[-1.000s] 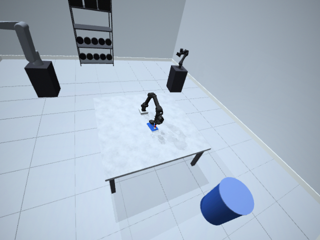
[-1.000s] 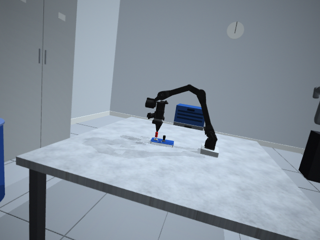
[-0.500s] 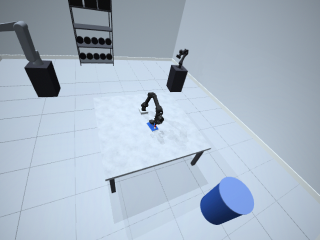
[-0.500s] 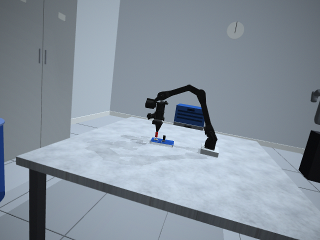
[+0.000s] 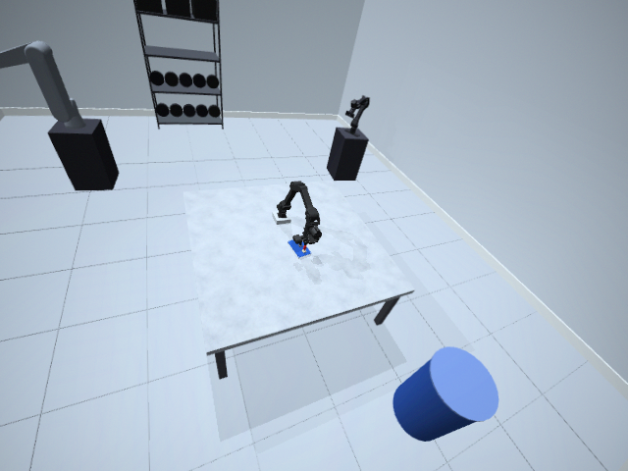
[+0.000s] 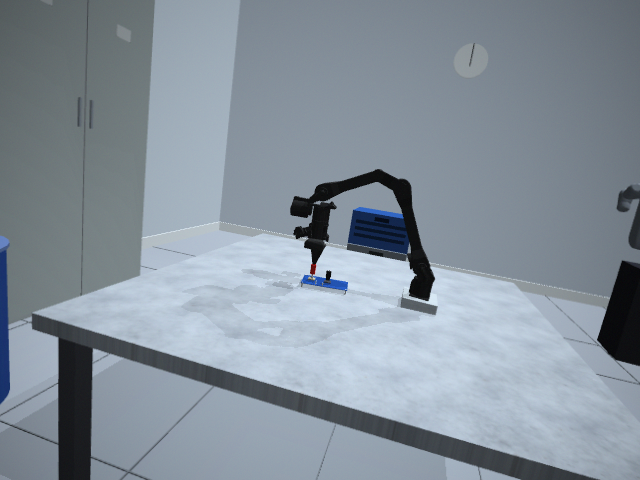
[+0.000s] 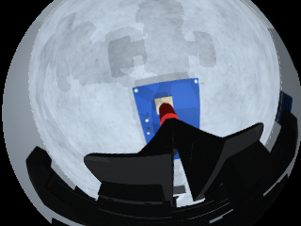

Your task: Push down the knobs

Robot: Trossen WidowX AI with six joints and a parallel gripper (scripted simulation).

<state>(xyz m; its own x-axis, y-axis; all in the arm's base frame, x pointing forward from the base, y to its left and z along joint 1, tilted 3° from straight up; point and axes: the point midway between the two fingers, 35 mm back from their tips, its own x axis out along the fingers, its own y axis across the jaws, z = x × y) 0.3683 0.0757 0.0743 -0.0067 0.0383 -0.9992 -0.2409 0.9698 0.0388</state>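
Observation:
The blue circuit board stands on short legs on the table. The red knob stands upright over a beige potentiometer near one end of the board; a gap with the shaft shows below it in the exterior view. The black knob stands farther in, towards the arm's base; in the wrist view it is mostly hidden behind the fingers. My gripper is shut and empty, pointing down, with its fingertips at the top of the red knob. Whether they press on it cannot be told.
The arm's white base stands on the table beyond the black knob's end of the board. Small pins stick up near one long edge of the board. The blue bin and the cabinets are away from the table.

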